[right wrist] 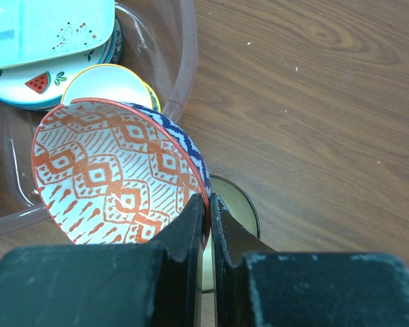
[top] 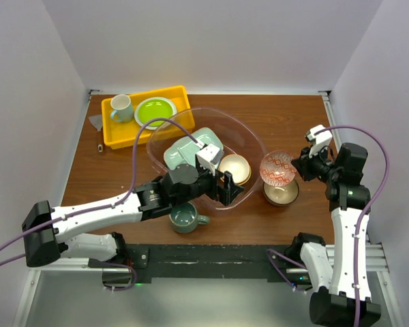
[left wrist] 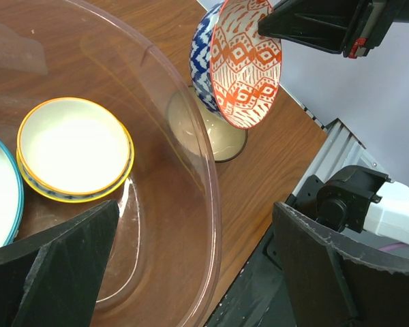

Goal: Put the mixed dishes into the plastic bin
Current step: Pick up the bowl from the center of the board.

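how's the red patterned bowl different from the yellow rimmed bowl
Inside: the red patterned bowl carries orange-red diamond shapes; the yellow rimmed bowl is plain and pale.
Pose: the red patterned bowl is tipped on edge, its rim pinched by the right gripper; the yellow rimmed bowl sits upright.
Place: the yellow rimmed bowl is inside the clear bin; the red patterned bowl is outside it.
Both are small round bowls.

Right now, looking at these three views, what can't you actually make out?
- Right wrist: the cream-lined bowl is mostly hidden behind the red patterned bowl and right gripper.
- Right wrist: the pale-green tray covers the plates, so their count is unclear.
- Left wrist: the frame's left edge cuts off a fruit-marked plate.
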Robot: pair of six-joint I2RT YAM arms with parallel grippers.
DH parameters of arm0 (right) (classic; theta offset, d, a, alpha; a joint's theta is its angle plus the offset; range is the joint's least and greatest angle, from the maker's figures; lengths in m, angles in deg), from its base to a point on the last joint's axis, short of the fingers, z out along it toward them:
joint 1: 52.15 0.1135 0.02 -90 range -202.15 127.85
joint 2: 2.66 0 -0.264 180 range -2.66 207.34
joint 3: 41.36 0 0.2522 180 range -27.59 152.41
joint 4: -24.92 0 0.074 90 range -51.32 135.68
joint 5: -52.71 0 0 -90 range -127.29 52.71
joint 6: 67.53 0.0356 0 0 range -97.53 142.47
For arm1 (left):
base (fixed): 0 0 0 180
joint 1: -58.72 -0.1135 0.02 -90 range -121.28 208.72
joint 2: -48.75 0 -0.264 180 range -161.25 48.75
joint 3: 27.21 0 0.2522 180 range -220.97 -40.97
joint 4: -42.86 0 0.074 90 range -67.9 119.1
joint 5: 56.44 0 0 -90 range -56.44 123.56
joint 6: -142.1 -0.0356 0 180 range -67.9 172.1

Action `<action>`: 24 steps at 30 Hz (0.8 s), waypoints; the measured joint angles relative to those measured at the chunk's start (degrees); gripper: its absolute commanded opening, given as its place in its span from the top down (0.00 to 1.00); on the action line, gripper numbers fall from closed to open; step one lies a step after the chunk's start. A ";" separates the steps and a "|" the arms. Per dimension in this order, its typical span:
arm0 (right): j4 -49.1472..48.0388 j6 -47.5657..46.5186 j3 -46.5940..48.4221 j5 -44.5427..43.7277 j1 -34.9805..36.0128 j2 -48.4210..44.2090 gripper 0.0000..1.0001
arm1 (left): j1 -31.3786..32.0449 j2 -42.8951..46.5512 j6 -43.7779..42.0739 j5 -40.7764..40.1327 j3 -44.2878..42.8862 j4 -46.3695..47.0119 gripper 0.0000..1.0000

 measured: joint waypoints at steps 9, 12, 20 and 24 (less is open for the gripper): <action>-0.02 -0.02 0.00 0.11 -0.02 0.00 1.00 | 0.76 -0.24 -0.04 -0.87 -0.33 0.00 0.00; -0.02 0.00 0.00 0.13 -0.02 0.02 1.00 | 1.03 -0.46 -0.07 -1.27 -0.35 0.02 0.00; -0.02 -0.02 -0.02 0.37 -0.02 0.02 1.00 | 1.53 -1.36 -0.04 -1.77 -0.57 0.33 0.00; 0.00 0.00 -0.02 0.44 -0.02 0.02 1.00 | 1.73 -3.02 0.00 -2.40 -1.51 0.94 0.00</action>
